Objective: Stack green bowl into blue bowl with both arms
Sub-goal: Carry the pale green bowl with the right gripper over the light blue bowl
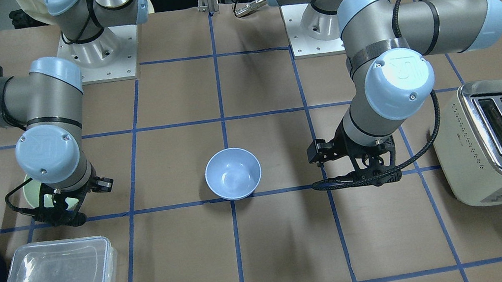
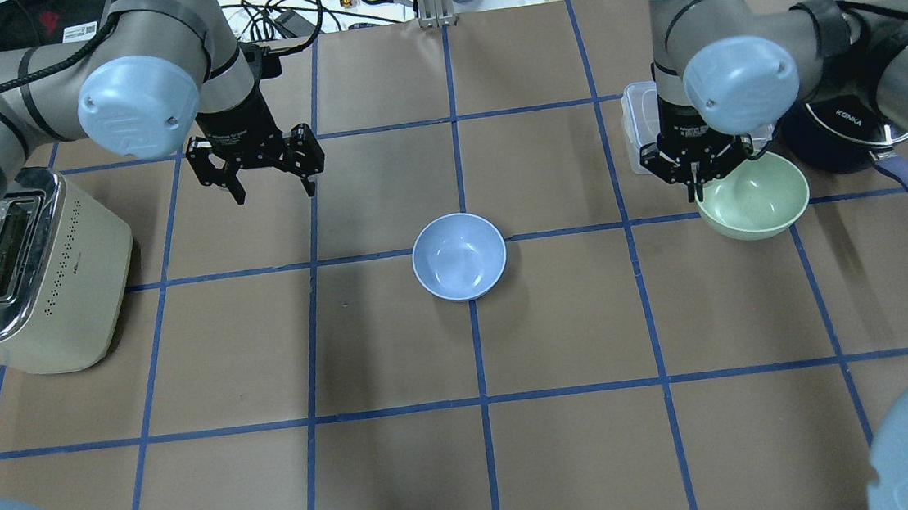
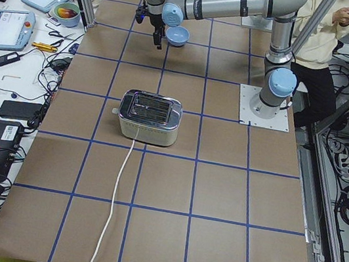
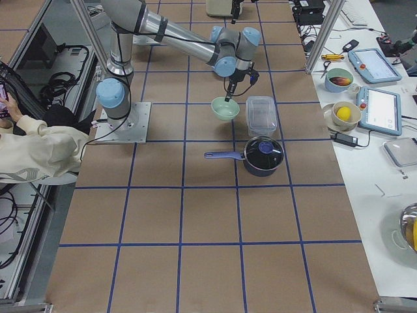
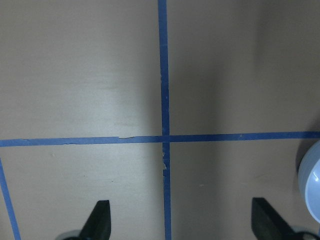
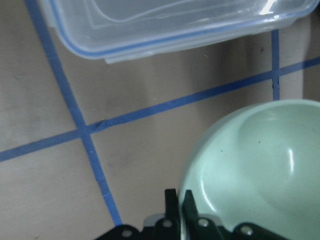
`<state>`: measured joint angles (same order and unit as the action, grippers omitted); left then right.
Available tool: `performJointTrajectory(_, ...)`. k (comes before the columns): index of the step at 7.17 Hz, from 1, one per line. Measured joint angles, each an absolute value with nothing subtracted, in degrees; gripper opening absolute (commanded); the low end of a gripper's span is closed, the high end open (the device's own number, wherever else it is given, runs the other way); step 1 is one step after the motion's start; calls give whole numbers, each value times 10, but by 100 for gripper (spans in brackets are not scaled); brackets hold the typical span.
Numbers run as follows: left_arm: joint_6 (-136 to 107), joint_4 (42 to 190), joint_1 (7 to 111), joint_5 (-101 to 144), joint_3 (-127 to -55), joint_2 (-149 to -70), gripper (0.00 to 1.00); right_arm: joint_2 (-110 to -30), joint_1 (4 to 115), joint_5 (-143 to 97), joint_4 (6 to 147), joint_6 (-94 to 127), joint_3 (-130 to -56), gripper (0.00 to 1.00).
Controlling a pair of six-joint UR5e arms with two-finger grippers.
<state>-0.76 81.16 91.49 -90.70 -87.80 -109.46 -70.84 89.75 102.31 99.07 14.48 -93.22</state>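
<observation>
The pale blue bowl [image 2: 459, 255] stands upright at the table's middle; it also shows in the front view [image 1: 233, 173] and at the left wrist view's right edge [image 5: 312, 185]. The mint-green bowl [image 2: 757, 197] is on my right side, next to the pot. My right gripper [image 2: 697, 191] is shut on the green bowl's rim [image 6: 260, 165], its fingers [image 6: 171, 200] pinching the edge nearest the blue bowl. I cannot tell whether the green bowl is lifted. My left gripper [image 2: 274, 195] is open and empty, hovering above bare table to the blue bowl's left and beyond it.
A cream toaster [image 2: 20, 276] stands at the left. A clear lidded container [image 2: 639, 120] and a dark pot with a blue handle [image 2: 846, 134] sit close behind and beside the green bowl. Blue tape lines grid the brown table.
</observation>
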Motion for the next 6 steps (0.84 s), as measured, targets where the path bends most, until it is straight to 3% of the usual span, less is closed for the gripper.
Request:
performJointTrajectory(3,-10,810,919,-906,-877,-1090,100,-695,975,949,960,221,-819,0)
performJointTrajectory(6,-8,805,919,-910,-873,-1084,100,-656,1068,892,988,312,-767,0)
